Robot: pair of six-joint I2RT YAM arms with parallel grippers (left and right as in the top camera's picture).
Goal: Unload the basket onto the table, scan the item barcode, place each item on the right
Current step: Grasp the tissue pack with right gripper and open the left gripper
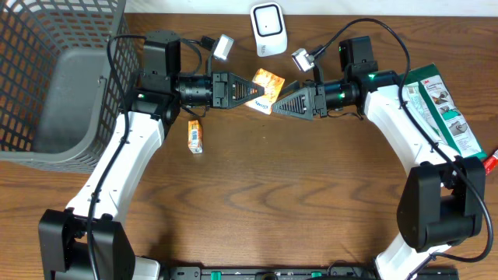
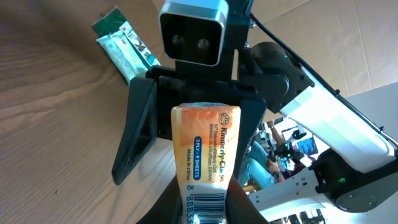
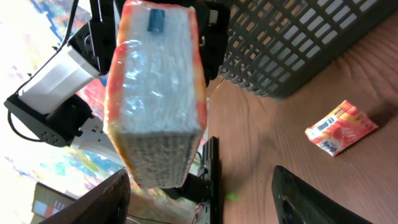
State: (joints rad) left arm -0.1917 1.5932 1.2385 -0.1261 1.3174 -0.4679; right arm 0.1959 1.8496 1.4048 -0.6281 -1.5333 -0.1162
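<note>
The left pincer [image 1: 255, 92] pinches a glossy, plastic-wrapped rectangular tissue pack [image 1: 268, 79]; the right pincer [image 1: 275, 106] gapes wide beside it.

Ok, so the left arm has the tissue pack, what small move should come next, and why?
Probably close the right gripper on the tissue pack: its jaws stand open at the pack's free end, while the left gripper pinches the barcode end.

Orange tissue pack [image 1: 267, 82], aloft, barcode [image 2: 205, 208] showing
</note>
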